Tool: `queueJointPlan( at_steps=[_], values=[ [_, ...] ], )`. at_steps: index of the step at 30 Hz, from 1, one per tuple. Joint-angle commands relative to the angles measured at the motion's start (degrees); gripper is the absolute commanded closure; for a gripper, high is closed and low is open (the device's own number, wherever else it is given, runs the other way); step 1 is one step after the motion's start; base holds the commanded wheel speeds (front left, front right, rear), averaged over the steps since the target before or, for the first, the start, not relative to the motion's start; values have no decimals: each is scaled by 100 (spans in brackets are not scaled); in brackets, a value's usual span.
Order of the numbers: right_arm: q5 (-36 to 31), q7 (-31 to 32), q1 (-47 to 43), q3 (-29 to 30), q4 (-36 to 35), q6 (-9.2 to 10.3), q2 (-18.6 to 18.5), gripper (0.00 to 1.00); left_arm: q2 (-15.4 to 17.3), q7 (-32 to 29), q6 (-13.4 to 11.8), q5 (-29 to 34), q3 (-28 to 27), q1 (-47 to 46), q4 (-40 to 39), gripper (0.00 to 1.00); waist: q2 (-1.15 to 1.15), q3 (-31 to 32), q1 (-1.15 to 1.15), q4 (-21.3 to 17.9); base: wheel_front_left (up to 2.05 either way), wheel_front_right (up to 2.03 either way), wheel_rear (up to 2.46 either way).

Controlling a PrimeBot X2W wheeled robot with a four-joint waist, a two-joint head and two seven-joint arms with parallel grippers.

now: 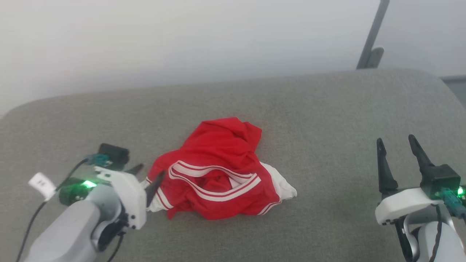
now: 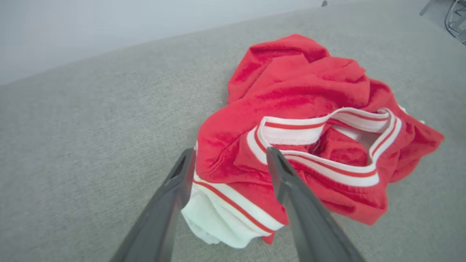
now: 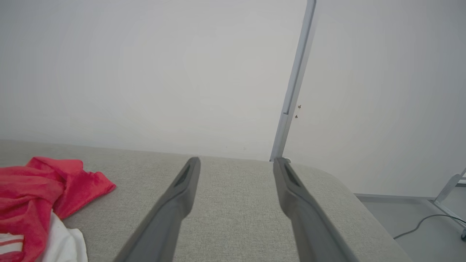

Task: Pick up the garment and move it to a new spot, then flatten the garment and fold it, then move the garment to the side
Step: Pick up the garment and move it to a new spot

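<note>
One garment (image 1: 218, 171), bright red, lies crumpled in a heap near the middle of the grey padded surface (image 1: 309, 109), a little toward my left side. Its striped collar band (image 1: 214, 182) faces up and gapes in a loop with red cloth inside. A white sleeve end (image 1: 154, 205) pokes out at the heap's left edge. A second white patch (image 1: 285, 187) sticks out on the right.

My left gripper (image 1: 150, 171) sits at the heap's left edge, fingers spread wide, clamping nothing. In the left wrist view, the left gripper (image 2: 230, 151) straddles the near edge of the garment (image 2: 309, 91). One finger (image 2: 171, 196) runs alongside the white sleeve end (image 2: 214, 222), and the other lies over red cloth just below the collar band (image 2: 327, 145). I cannot tell whether the fingertips touch the fabric.

My right gripper (image 1: 395, 139) hovers well apart from the garment, off to the right, fingers parted and empty. In the right wrist view, the right gripper (image 3: 236, 160) is over bare grey padded surface (image 3: 236, 218). The garment (image 3: 32, 189) sits in the lower left corner, cut off by the frame edge.

Around: a pale wall (image 1: 182, 36) stands behind the surface, with a slanted metal post (image 1: 373, 36) against it at far right. A cable (image 3: 437, 215) trails on the floor (image 3: 400, 214) past the surface's right end.

Hard to read: the body and hem are bundled under folds, so front and back cannot be told apart. In the head view, my left wrist housing hides part of the white sleeve end.
</note>
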State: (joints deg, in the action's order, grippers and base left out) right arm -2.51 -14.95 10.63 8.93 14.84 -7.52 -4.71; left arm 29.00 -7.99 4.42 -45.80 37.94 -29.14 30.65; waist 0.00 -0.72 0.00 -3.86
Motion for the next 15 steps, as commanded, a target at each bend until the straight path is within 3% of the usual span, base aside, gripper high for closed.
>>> queueJointPlan(
  at_steps=[1,8,15],
  values=[
    [32,-32,-56,-16,-5,6,-18,0,79,121,-61,-14,-75,113,-87,0,0,118,0,104,0,0,0],
    [114,-32,-212,28,-4,6,-27,0,572,1243,-412,-64,-643,777,-789,0,0,309,0,332,0,0,0],
    [100,-32,-416,178,-77,6,25,0,918,1964,-754,-337,-1216,1640,-1186,0,0,446,0,589,0,0,0]
  ],
)
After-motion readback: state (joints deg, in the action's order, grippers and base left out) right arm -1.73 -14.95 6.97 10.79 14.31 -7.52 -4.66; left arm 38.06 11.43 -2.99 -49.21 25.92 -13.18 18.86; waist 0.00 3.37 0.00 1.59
